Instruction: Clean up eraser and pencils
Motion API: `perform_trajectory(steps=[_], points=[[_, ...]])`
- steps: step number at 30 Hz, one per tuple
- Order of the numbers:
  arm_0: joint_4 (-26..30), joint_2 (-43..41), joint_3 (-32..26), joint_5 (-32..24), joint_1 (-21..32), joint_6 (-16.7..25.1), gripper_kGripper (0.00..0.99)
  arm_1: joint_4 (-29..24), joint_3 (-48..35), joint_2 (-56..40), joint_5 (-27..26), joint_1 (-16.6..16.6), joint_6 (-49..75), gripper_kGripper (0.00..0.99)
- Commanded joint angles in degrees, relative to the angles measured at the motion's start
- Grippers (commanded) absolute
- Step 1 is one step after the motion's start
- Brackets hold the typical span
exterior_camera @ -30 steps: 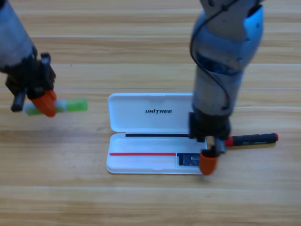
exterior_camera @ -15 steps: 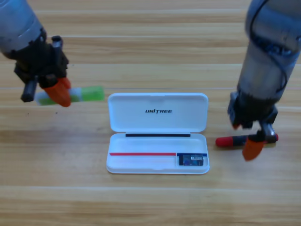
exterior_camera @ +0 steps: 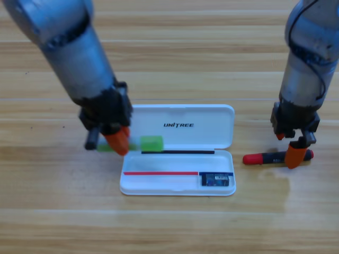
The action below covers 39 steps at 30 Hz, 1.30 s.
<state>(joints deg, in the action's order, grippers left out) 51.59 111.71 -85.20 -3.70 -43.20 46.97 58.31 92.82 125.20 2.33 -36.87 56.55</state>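
Left claw: grips green pencil over white case's left edge.
Right claw: on black-red pencil; closure unclear.
Eraser: case's right corner.

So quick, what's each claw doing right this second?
Left gripper: shut on the green pencil, over the white case's left edge.
Right gripper: down at the black-and-red pencil; grip cannot be told.

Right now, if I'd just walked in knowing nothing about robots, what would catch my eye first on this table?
Probably the open white case in the middle of the wooden table, with the eraser tucked in the right end of its tray. On the left, the left gripper holds the green pencil over the case's left edge. On the right, the right gripper is down at the black-and-red pencil lying beside the case.
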Motion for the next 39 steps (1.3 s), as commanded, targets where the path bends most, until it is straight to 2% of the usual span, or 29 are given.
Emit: perform_trajectory(steps=[1,2,4,12,16,17,18,20,28,39], points=[[-1.7,5.8,-0.5,-0.8,-3.1,-1.4,0.0,-0.7,-0.5,5.1,-0.5,1.7,0.3,0.756],[-1.8,6.3,-0.7,-0.8,-3.4,-1.5,0.0,-0.7,-0.5,5.2,-0.8,1.7,0.4,0.746],[-2.4,7.0,-0.7,-0.8,-3.6,-1.8,0.0,-0.7,-0.4,5.6,-1.6,1.7,0.8,0.641],[-2.6,9.0,-1.5,-0.8,-4.9,-2.9,0.0,-0.7,-0.2,6.3,-2.5,1.6,1.5,0.347],[-2.6,9.9,-2.1,-0.8,-5.1,-3.3,0.0,-0.7,-0.1,6.5,-3.2,1.5,1.8,0.337],[-2.6,10.2,-2.1,-0.8,-5.1,-3.4,0.0,-0.7,0.0,6.5,-3.2,1.5,1.8,0.301],[-2.6,10.4,-2.2,-0.8,-5.1,-3.5,0.0,-0.7,0.1,6.7,-3.3,1.4,1.8,0.178],[-2.6,10.7,-2.3,-0.7,-5.1,-3.6,0.0,-0.7,0.2,6.9,-3.6,1.4,1.9,0.012],[-2.6,12.3,-2.9,-0.6,-5.4,-4.5,0.0,-0.7,0.4,6.3,-2.4,1.3,1.9,0.0],[-2.6,13.4,-4.0,-0.6,-6.5,-5.6,0.0,2.9,0.0,-1.9,-2.5,0.0,1.5,0.0]])
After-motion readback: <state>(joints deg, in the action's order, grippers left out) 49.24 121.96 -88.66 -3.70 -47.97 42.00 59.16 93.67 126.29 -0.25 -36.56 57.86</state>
